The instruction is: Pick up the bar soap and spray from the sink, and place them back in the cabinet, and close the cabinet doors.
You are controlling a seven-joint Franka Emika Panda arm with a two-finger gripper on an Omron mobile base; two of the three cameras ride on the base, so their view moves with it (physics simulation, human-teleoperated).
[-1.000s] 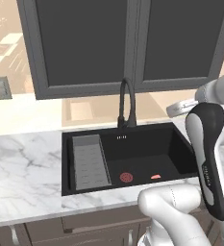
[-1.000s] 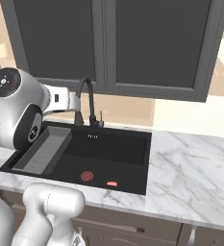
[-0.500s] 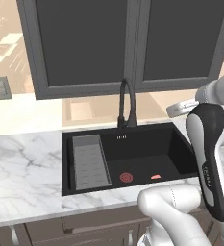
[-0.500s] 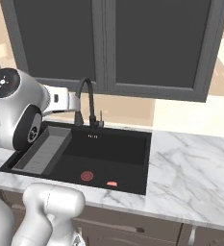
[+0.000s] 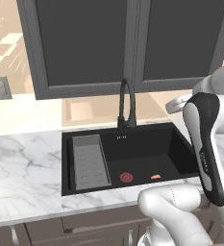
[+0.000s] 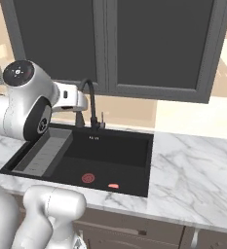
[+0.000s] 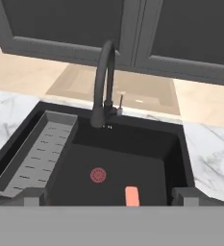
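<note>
Salmon-pink, the bar soap (image 7: 131,196) lies flat on the floor of the black sink (image 7: 173,139), just beside the round dark-red drain disc (image 7: 98,175), towards the front wall. A grey ribbed tray (image 5: 89,161) fills the basin's left end; the gooseneck faucet (image 6: 90,104) rises behind. The gripper (image 7: 111,196) hangs above the sink, jaws spread wide, gripping nothing. White marble bench (image 6: 193,168) surrounds the basin.
</note>
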